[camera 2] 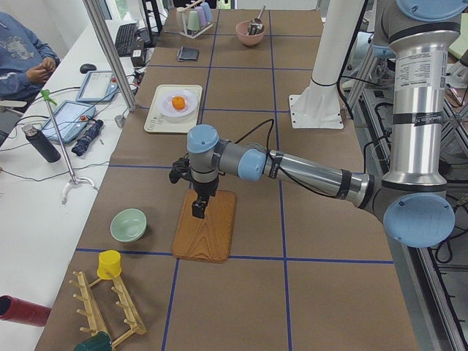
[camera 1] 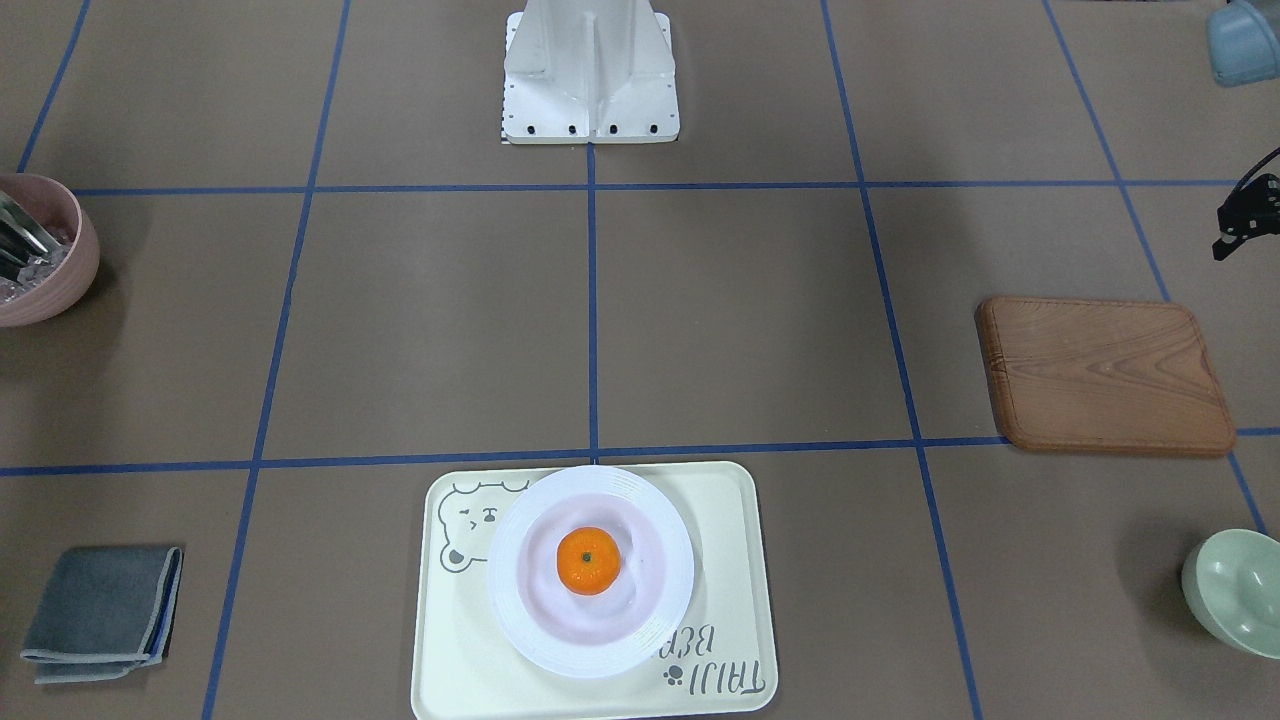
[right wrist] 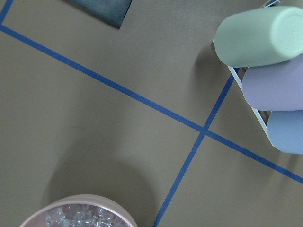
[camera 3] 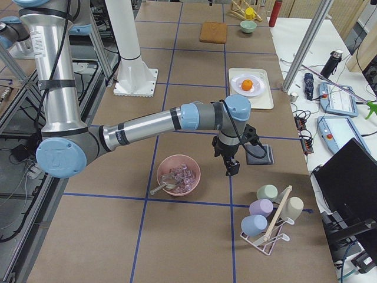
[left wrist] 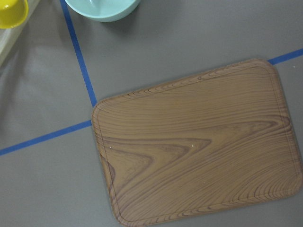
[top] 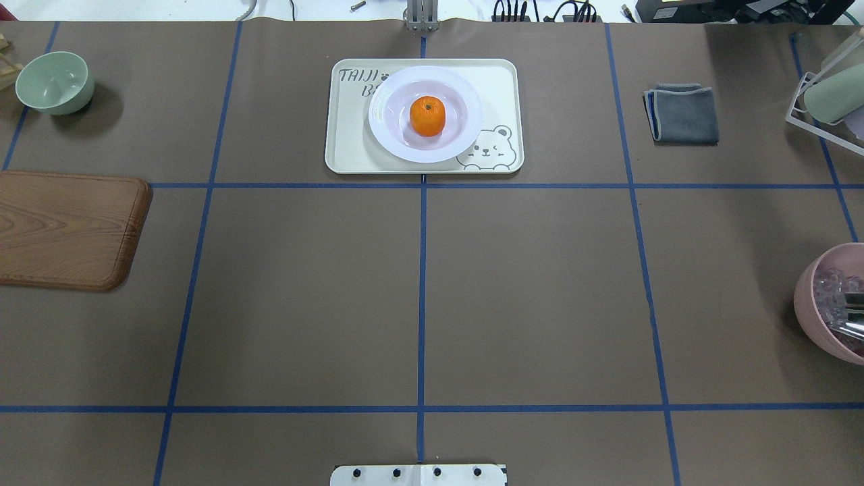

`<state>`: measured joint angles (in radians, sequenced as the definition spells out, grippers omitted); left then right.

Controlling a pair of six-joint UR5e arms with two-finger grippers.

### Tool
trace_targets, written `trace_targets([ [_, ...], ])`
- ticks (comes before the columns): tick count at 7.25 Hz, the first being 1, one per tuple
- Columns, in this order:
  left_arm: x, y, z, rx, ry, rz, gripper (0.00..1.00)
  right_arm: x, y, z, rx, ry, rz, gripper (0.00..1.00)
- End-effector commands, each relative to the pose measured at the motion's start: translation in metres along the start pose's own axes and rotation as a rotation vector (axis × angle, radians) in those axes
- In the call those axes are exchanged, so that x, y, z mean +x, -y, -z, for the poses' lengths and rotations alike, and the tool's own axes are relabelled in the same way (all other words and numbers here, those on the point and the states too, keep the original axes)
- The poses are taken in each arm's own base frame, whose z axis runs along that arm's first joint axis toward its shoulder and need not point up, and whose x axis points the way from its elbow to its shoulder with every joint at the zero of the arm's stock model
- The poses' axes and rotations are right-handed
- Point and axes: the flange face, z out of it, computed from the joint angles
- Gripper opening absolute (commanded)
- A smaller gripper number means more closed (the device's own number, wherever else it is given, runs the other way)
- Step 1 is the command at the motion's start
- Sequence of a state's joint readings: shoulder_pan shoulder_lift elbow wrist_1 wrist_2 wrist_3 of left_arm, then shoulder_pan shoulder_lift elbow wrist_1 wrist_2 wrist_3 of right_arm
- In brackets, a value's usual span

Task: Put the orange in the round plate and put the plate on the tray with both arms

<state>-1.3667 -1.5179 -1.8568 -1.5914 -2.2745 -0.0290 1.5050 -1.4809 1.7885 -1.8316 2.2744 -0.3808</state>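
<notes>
Overhead exterior, 12 o'clock on counter (top: 540,304): orange (top: 427,115) centred in plate (top: 466,138), green stem dot facing straight up. Plate flat on tray (top: 347,145), covering its middle. Tray's long axis from 9 to 3 o'clock, lettering at its 10 o'clock corner, bear at 4 o'clock. Left hand (camera 2: 199,207) hanging fingers-down over board (camera 2: 208,234), well apart from tray. Right hand (camera 3: 232,168) fingers-down between pink bowl (camera 3: 178,175) and cloth (camera 3: 259,154). Spread or pressed together: spread for both.
</notes>
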Motion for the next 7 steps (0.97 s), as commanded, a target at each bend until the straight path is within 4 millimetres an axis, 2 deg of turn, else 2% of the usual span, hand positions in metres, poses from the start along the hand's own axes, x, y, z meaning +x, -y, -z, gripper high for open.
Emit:
trace_targets([
  [1, -0.006, -0.01, -0.004, -0.01, -0.014, 0.021, 0.98, 0.001, -0.01, -0.005, -0.01, 0.011, -0.011, 1.0],
  [7, -0.002, -0.012, -0.002, 0.0, -0.017, 0.014, 0.98, -0.01, -0.021, 0.001, 0.004, 0.01, -0.005, 1.0],
])
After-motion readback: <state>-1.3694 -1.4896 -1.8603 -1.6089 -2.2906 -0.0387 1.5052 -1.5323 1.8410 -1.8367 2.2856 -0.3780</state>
